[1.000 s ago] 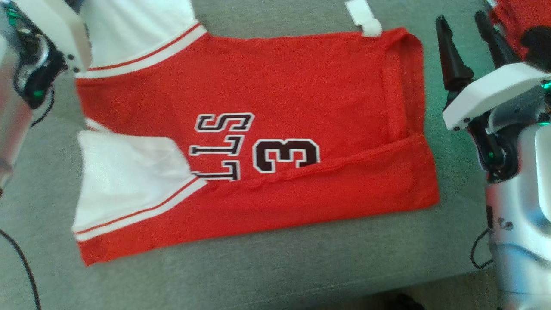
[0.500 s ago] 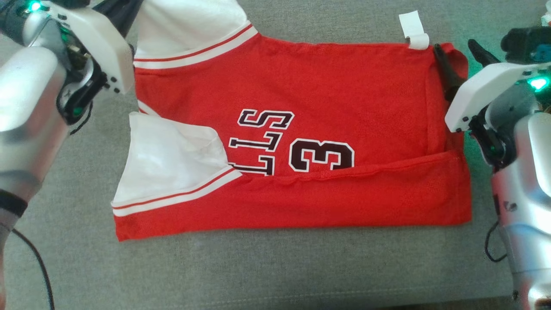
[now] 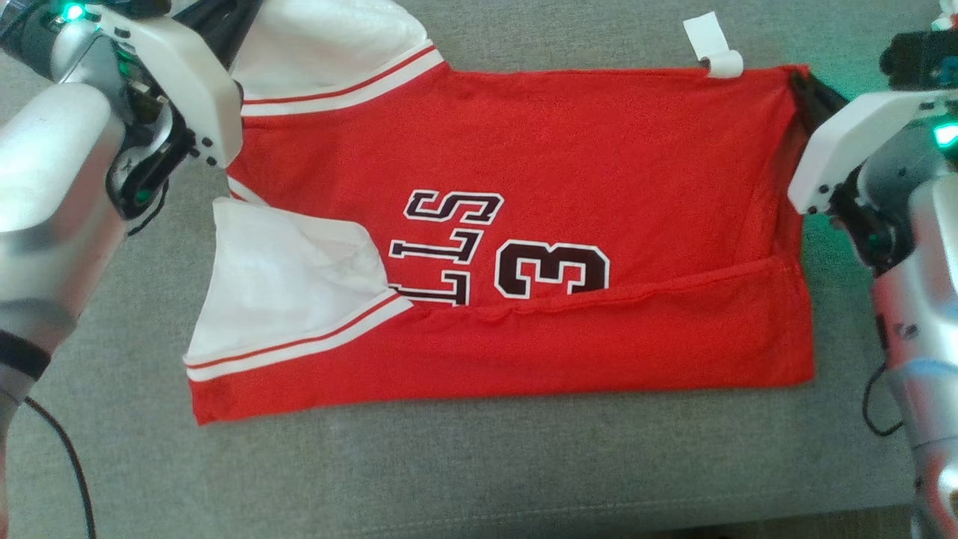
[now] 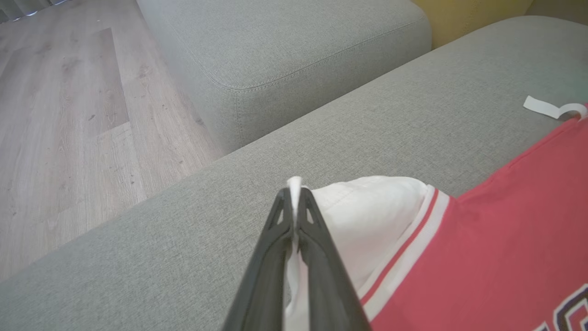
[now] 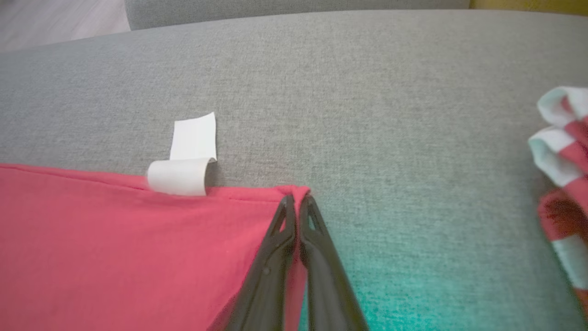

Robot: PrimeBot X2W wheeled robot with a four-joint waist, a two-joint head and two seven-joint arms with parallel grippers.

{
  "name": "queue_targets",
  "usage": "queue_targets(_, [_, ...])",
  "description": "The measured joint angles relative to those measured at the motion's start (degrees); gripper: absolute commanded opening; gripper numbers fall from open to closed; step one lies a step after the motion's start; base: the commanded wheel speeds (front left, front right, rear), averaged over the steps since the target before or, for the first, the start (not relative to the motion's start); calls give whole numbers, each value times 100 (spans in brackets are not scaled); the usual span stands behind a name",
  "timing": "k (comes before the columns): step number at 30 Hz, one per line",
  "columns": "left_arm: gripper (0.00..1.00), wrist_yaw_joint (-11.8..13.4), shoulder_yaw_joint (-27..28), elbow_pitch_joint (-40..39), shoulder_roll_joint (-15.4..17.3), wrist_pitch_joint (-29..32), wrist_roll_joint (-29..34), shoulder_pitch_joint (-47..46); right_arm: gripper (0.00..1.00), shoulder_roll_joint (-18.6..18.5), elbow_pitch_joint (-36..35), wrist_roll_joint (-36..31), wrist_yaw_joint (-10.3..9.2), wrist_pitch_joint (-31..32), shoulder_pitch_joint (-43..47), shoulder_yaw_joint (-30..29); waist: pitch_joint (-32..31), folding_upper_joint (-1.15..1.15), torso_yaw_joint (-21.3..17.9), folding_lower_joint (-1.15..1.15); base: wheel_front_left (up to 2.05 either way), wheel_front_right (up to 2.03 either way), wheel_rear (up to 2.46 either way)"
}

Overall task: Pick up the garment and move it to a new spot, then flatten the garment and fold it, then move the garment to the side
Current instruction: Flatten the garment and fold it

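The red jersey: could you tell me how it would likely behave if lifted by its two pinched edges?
Probably floppy: the jersey lies limp and bunches where the left claw and right claw pinch it. It likely sags between them. The folded-over near flap may well drop open.

"What's the furniture like here?"

"There's a broad grey woven cushion (image 3: 479, 471). Just beside it is a second grey block (image 4: 285, 41) with a stitched seam running round its top edge."

"And underfoot?"

"The floor (image 4: 69, 115) is pale wood-look planks, evenly lit and a bit scuffed. Past the blocks there's something yellow (image 4: 473, 14), though I can't tell what. A green glow (image 5: 395, 276) tints one patch of the grey fabric."
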Motion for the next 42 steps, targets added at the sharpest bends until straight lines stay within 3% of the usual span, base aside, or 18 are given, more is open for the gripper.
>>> queue_targets(14, [0,202,220,399,32,-456,-19,-58,0,-426,52,402,0,-444,-749,471,31,0,-68,0,0,0,0])
queue_targets(27, [0,352,560,910,-187,-1023,57,-626,0,-620,508,452,0,-1630,-1763,926,107,0,-18,0,0,0,0])
queue_targets(33, [0,234,543,945,-230,-1072,208,-556,0,-733,746,746,0,-1779,-1706,1367,-41,0,25,0,0,0,0])
queue_targets(42, [0,84,405,406,-93,-1073,349,344,0,-1385,660,1475,0,-1602,-972,2191,-432,0,140,0,0,0,0])
